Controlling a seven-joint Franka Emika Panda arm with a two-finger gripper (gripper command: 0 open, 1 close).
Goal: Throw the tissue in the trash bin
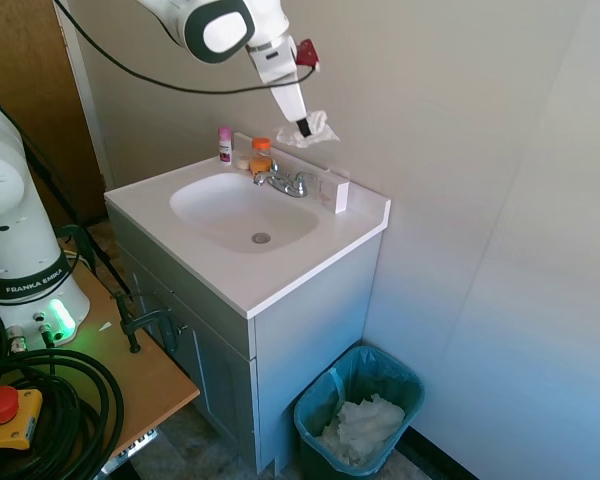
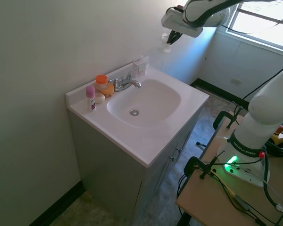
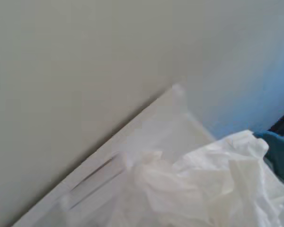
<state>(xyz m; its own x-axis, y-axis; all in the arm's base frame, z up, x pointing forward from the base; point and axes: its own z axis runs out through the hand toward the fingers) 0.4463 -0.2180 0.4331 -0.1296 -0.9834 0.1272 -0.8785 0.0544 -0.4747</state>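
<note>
The tissue [image 1: 310,128] hangs in the air above the faucet [image 1: 285,182] at the back of the sink worktop [image 1: 280,275], pinched in the closed end effector [image 1: 304,128], near the wall. In the wrist view the crumpled white tissue [image 3: 199,189] fills the lower part. The trash bin [image 1: 400,377], lined in teal, stands on the floor beside the cabinet [image 1: 310,340], well below, with a heap of white paper [image 1: 362,428] inside
</note>
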